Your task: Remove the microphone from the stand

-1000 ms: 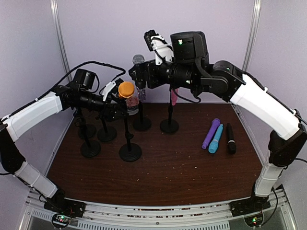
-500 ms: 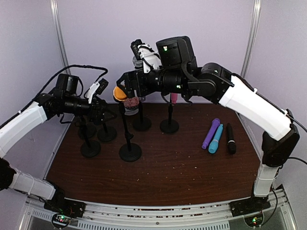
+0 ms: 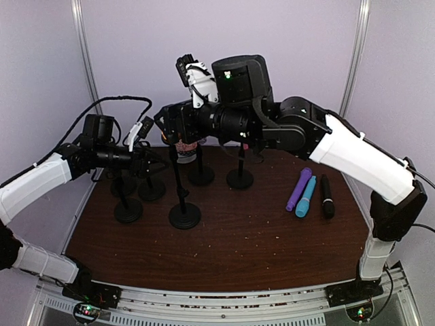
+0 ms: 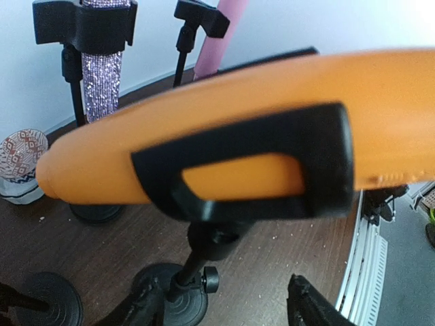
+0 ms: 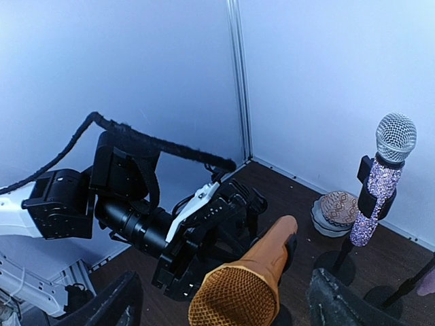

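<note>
The right hand (image 5: 223, 300) is spread wide. One of its fingers (image 5: 109, 302) stands on each side of the mesh head of the orange microphone (image 5: 253, 275). A gap shows between each finger and the head, and no contact is visible. The microphone is tilted, with its head toward the right hand and its handle pointing away from it.

The left hand (image 4: 224, 309) has its fingers (image 4: 139, 309) apart, with nothing gripped between them. Directly ahead of this hand, the handle of the orange microphone sits in the black clip (image 4: 319, 170) of its stand (image 4: 197, 261). The stem of the stand runs down ahead of the gap between the fingers. No finger visibly touches the stem or the clip. The microphone is seated in the clip and has not yet been removed.

Beyond the right hand, off to the right of its fingers, a purple glitter microphone (image 5: 370, 204) with a silver mesh head stands upright in another clip. Seen from the left hand, a pink microphone (image 4: 219, 30) stands beyond the orange one, also clipped.

Well away from both hands, on the right arm's side, three microphones lie on the dark wooden table (image 3: 258, 238). They are a purple microphone (image 3: 299, 188), a teal microphone (image 3: 306, 197) just beside it, and a black microphone (image 3: 327, 195) near those two.
</note>
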Controlling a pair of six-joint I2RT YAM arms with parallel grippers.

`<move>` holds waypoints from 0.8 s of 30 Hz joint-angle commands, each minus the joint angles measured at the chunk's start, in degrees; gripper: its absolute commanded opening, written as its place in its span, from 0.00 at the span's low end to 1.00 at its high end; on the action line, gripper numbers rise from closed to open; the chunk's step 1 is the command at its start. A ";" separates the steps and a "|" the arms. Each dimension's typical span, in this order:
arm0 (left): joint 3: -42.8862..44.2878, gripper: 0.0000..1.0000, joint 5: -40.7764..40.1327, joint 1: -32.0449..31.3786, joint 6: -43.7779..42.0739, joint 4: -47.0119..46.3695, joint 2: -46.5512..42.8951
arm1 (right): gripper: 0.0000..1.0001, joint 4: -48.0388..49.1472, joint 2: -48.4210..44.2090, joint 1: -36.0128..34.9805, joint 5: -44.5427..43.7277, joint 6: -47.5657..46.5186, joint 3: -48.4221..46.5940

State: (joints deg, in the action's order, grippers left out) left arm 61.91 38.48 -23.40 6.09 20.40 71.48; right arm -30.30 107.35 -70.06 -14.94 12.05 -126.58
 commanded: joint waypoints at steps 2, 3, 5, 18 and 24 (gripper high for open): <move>-0.85 0.62 1.30 0.24 6.53 -9.36 1.38 | 0.79 -2.28 4.29 -0.61 -5.18 -0.91 -3.03; -0.66 0.60 0.88 0.24 6.64 -9.41 1.69 | 0.77 -2.33 4.75 -0.59 -5.77 -1.05 -3.20; 0.54 0.56 0.72 0.22 6.59 -8.21 2.93 | 0.73 -1.96 5.39 -0.61 -6.33 -1.32 -3.27; 4.77 0.44 5.03 -0.12 8.97 -10.49 7.60 | 0.37 3.47 3.37 -0.77 -8.11 -2.30 3.01; 2.36 0.44 6.25 -1.37 9.74 -16.16 7.90 | 0.27 4.73 3.52 -0.82 -8.00 -1.90 3.64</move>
State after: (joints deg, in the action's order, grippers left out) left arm 65.93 43.05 -24.16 14.52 11.79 80.23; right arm -28.01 112.62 -70.43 -22.79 10.17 -124.14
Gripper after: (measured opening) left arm 0.447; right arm 0.507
